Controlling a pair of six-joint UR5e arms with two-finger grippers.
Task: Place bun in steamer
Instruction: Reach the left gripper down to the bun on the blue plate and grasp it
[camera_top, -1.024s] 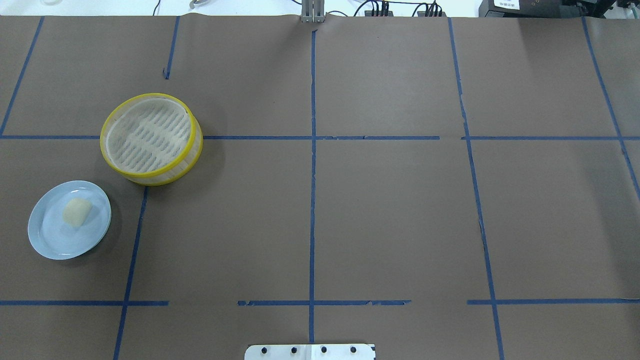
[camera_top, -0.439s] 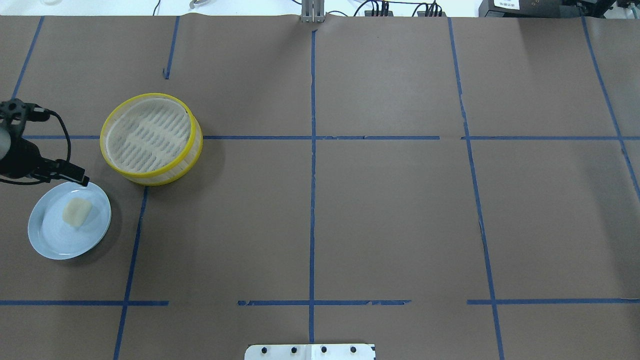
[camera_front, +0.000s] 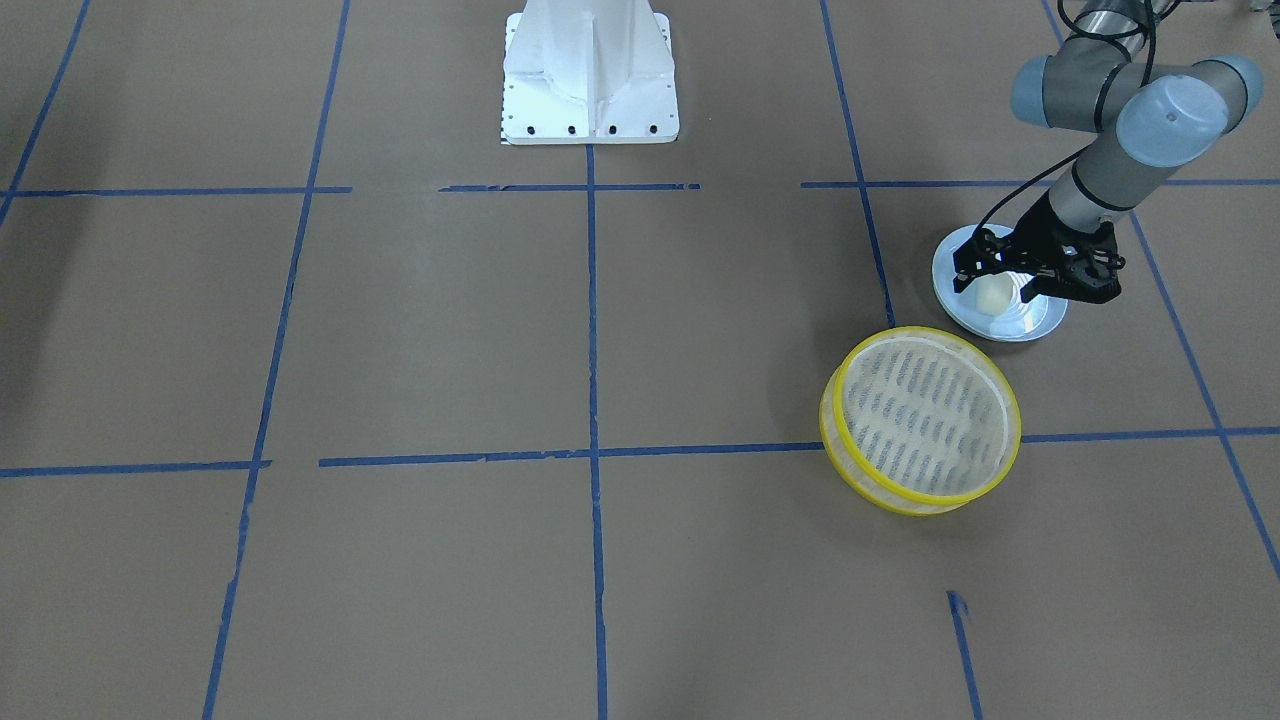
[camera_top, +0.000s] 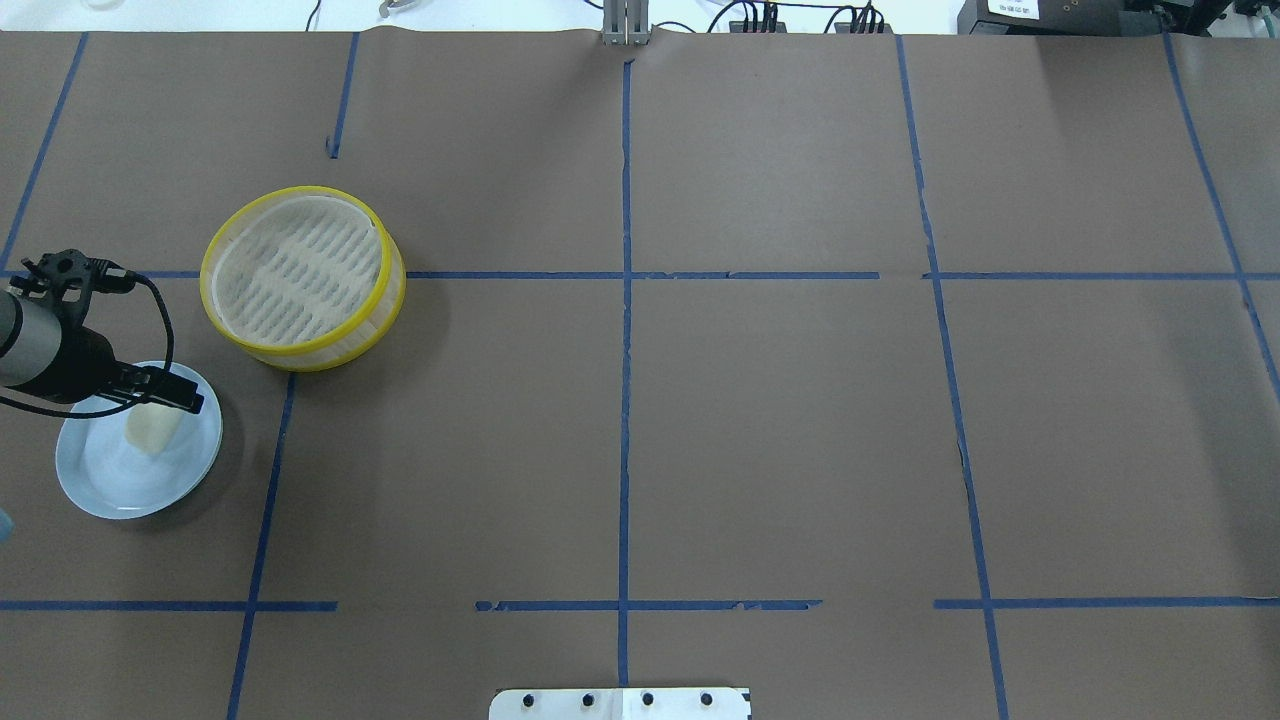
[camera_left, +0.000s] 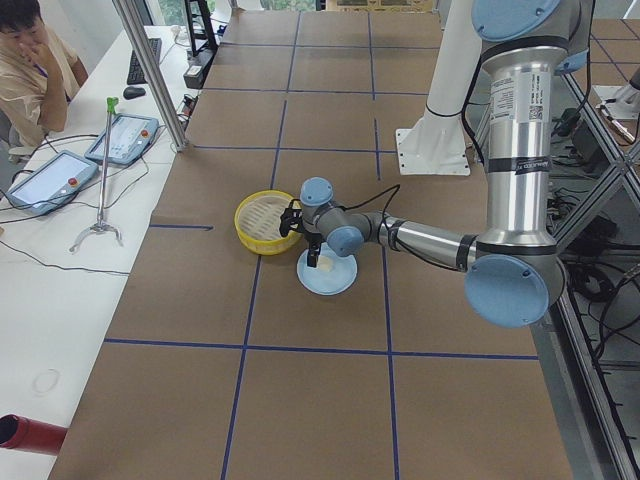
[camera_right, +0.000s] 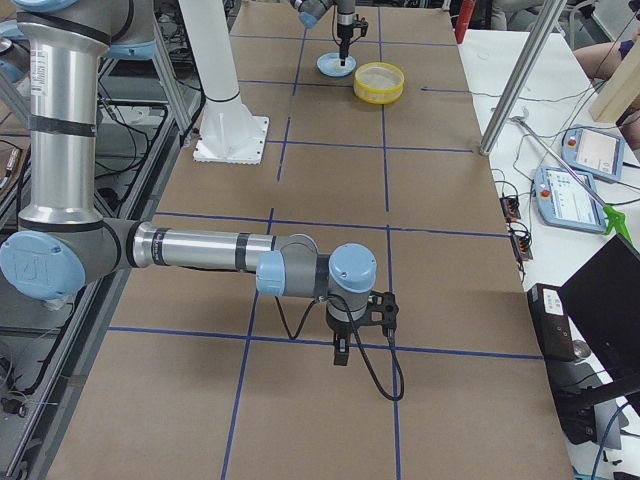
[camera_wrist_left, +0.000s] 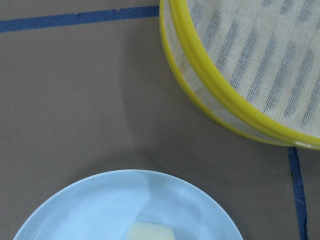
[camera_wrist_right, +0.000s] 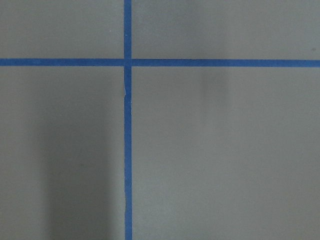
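Observation:
The cream-white bun (camera_top: 150, 433) lies on a pale blue plate (camera_top: 100, 480) at the table's left. It also shows in the front view (camera_front: 992, 293) and at the bottom edge of the left wrist view (camera_wrist_left: 150, 232). The empty yellow-rimmed steamer (camera_top: 300, 275) stands just beyond the plate, also in the front view (camera_front: 920, 420) and the left wrist view (camera_wrist_left: 250, 65). My left gripper (camera_front: 1032, 285) hangs above the plate beside the bun, looks open and holds nothing. My right gripper (camera_right: 340, 350) shows only in the right side view, over bare table; it is open.
The robot's white base (camera_front: 590, 70) stands at the table's middle near edge. Blue tape lines grid the brown paper. A side table with teach pendants (camera_left: 45, 180) and a seated person (camera_left: 35, 60) runs along the far side.
My left arm has come in from the left edge and moved down over the plate, now partly covering the bun. Bun, plate and steamer have not moved.

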